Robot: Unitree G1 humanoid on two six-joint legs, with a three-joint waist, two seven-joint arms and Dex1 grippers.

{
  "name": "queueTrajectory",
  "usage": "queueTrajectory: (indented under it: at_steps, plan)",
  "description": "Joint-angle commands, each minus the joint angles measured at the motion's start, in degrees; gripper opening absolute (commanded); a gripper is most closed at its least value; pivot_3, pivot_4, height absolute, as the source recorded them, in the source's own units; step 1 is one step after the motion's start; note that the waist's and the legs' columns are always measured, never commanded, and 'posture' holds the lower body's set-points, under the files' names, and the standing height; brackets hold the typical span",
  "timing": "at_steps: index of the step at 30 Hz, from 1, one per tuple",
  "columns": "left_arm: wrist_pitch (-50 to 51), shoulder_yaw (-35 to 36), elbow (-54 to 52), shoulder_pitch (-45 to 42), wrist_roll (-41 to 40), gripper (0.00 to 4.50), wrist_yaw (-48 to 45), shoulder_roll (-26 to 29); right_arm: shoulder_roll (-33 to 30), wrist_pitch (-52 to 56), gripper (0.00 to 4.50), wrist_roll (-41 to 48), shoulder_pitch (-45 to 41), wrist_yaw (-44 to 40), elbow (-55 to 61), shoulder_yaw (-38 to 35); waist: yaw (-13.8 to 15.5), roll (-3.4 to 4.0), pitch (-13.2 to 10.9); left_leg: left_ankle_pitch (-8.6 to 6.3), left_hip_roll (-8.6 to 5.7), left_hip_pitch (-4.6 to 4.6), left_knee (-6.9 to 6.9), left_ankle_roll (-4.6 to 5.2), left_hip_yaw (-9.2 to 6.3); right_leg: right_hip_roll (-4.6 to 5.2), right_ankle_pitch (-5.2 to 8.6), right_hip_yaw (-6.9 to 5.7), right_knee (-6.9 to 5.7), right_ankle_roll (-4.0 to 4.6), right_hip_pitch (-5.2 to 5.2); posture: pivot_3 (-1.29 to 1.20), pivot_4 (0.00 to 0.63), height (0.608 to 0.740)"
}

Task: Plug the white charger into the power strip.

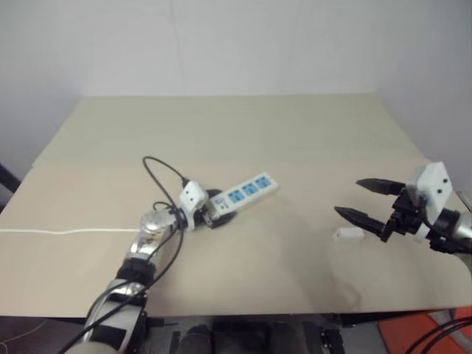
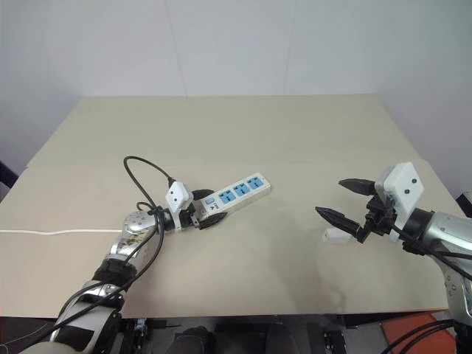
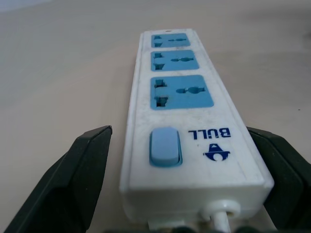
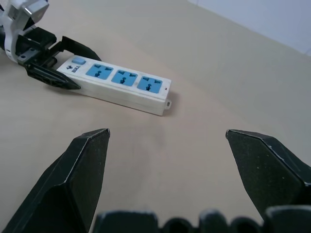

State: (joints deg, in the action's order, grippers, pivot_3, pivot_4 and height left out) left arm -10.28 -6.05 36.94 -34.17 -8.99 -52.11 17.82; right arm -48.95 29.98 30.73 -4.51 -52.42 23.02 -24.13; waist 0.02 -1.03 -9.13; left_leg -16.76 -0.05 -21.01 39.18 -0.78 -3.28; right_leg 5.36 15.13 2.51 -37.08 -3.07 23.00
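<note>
The power strip (image 1: 248,191) is a long white bar with three blue socket panels, lying slantwise near the middle of the table. My left gripper (image 1: 221,206) is open, and its black fingers (image 3: 73,179) straddle the strip's switch end (image 3: 165,146) with a gap on one side only. The white charger (image 1: 348,234), a small rounded block, lies on the table to the right. My right gripper (image 1: 349,198) hovers open just above and beside it, holding nothing. In the right wrist view the strip (image 4: 121,81) lies ahead of the spread fingertips (image 4: 92,145).
The strip's thin white cord (image 1: 59,231) runs left across the beige table (image 1: 243,133) to its edge. A black cable (image 1: 158,171) loops up from my left wrist. A white wall stands behind the table.
</note>
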Motion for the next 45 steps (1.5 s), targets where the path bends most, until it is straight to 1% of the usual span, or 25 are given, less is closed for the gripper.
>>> queueTrajectory:
  at_steps: [1,3,6,7,8,11,12,18,23,26,28,31,34,39,43,45]
  plan:
    - [-1.3,-0.68,5.77,-1.29,2.15,4.47,0.85,-1.61,-0.97,-0.43,4.5,1.73,0.0,0.32,2.41,-2.94,0.37,0.01,0.0,0.0,-0.01,0.01,0.04,0.0,-0.01,0.0,-0.01,0.0,0.0,-0.02,-0.04,0.0,0.15,0.74]
    - [-1.25,-0.85,8.06,-1.95,2.74,4.47,0.45,-1.87,-1.1,-0.37,4.5,1.89,0.1,0.5,2.66,-3.04,0.51,0.0,0.0,0.0,-0.02,0.07,0.13,0.0,-0.01,0.01,-0.04,-0.01,0.0,-0.08,-0.16,0.0,0.15,0.74]
    - [0.82,-1.57,10.91,-2.68,3.64,4.47,-0.92,-1.97,-1.38,-0.04,4.5,2.59,-0.01,0.8,3.32,-3.43,0.42,0.0,0.0,-0.05,-0.02,0.4,0.12,0.08,-0.02,-0.01,-0.04,-0.02,0.09,-0.09,-0.54,0.0,0.15,0.74]
    - [0.78,-1.71,11.42,-2.65,4.29,4.3,-0.37,-1.95,-1.47,0.05,4.5,2.7,-0.04,0.9,3.46,-3.48,0.38,0.0,0.0,-0.08,-0.02,0.56,0.11,0.14,-0.01,-0.01,-0.04,-0.02,0.13,-0.1,-0.7,0.0,0.15,0.74]
    - [1.11,-1.62,11.4,-2.31,3.9,4.08,-1.7,-1.89,-1.6,0.13,4.5,2.84,-0.03,0.93,3.56,-3.64,0.34,0.01,0.0,-0.09,-0.01,0.68,0.09,0.15,0.0,-0.01,-0.03,-0.01,0.17,-0.11,-0.82,0.0,0.15,0.74]
    - [2.22,-1.3,10.44,-1.2,2.78,3.38,-4.44,-1.8,-1.91,0.27,4.5,3.33,0.18,1.14,3.98,-4.11,0.15,0.05,0.03,-0.09,-0.01,0.76,0.08,0.15,-0.01,-0.01,-0.03,0.0,0.15,-0.11,-0.88,0.0,0.15,0.74]
    - [2.41,-1.19,10.23,-1.04,2.73,3.32,-4.68,-1.83,-1.96,0.24,4.5,3.38,0.17,1.18,3.93,-4.14,0.08,0.08,0.05,-0.09,0.0,0.76,0.08,0.15,-0.01,-0.01,-0.03,0.0,0.14,-0.11,-0.88,0.0,0.15,0.74]
    - [1.97,-0.84,8.9,-0.53,2.58,3.32,-6.81,-1.49,-2.23,0.08,4.5,3.21,-0.4,1.15,3.51,-3.56,-0.03,0.12,0.08,-0.1,-0.01,0.74,0.08,0.17,-0.01,-0.01,-0.03,0.0,0.17,-0.12,-0.88,0.0,0.15,0.74]
    - [1.48,-2.08,0.72,0.84,1.35,3.32,-13.52,0.47,-3.7,-0.92,4.5,2.61,-1.48,-0.66,1.87,-2.38,-0.41,0.13,0.08,-0.1,0.0,0.73,0.06,0.17,0.0,-0.01,-0.03,0.01,0.2,-0.12,-0.85,0.0,0.15,0.74]
    - [3.7,-3.12,-8.22,2.58,-1.0,3.32,-18.51,2.14,-4.95,-1.63,4.5,2.26,-2.51,-2.58,0.66,-1.01,-0.61,0.11,0.07,-0.1,0.0,0.69,0.05,0.17,-0.01,-0.01,-0.03,0.01,0.21,-0.12,-0.84,0.0,0.15,0.74]
    - [4.74,-3.98,-12.37,3.9,-1.72,3.32,-20.61,3.31,-5.6,-2.05,4.5,1.99,-3.12,-3.75,-0.06,-0.08,-0.61,0.1,0.06,-0.1,0.01,0.63,0.05,0.17,-0.02,-0.01,-0.03,0.01,0.25,-0.12,-0.8,0.0,0.15,0.74]
    - [5.62,-5.34,-16.22,6.41,-1.74,3.32,-22.52,4.68,-7.73,-3.59,4.5,0.07,-3.75,-6.24,-1.19,2.38,-0.6,0.1,0.05,-0.11,0.01,0.6,0.04,0.19,-0.01,0.0,-0.03,0.01,0.29,-0.12,-0.77,0.0,0.15,0.74]
    - [6.24,-6.31,-16.91,8.05,-0.88,3.32,-22.69,4.86,-11.0,-4.46,4.5,-2.36,-4.88,-8.76,-2.55,5.43,-0.59,0.1,0.05,-0.11,0.01,0.59,0.04,0.19,-0.02,0.0,-0.03,0.0,0.31,-0.12,-0.77,0.0,0.15,0.74]
    - [5.2,-7.83,-15.7,9.34,0.25,3.32,-22.45,4.05,-18.63,-5.35,4.5,-8.85,-9.5,-13.86,-5.8,14.51,-0.56,0.09,0.04,-0.11,0.02,0.59,0.03,0.19,-0.04,0.01,-0.02,-0.05,0.35,-0.12,-0.77,0.0,0.15,0.74]
    - [4.9,-8.53,-14.32,9.3,0.61,3.32,-22.3,3.16,-21.6,-5.4,4.5,-16.77,-13.09,-14.12,-6.4,23.12,-0.3,0.1,0.04,-0.12,0.01,0.57,0.03,0.2,-0.03,0.03,-0.02,-0.05,0.39,-0.12,-0.77,0.0,0.15,0.74]
    - [4.3,-8.98,-13.51,9.15,0.96,3.32,-22.84,3.11,-22.55,-4.42,4.5,-19.04,-14.41,-15.36,-6.41,26.46,-0.03,0.1,0.04,-0.12,0.0,0.56,0.03,0.2,-0.02,0.05,-0.02,-0.06,0.41,-0.13,-0.77,0.0,0.15,0.74]
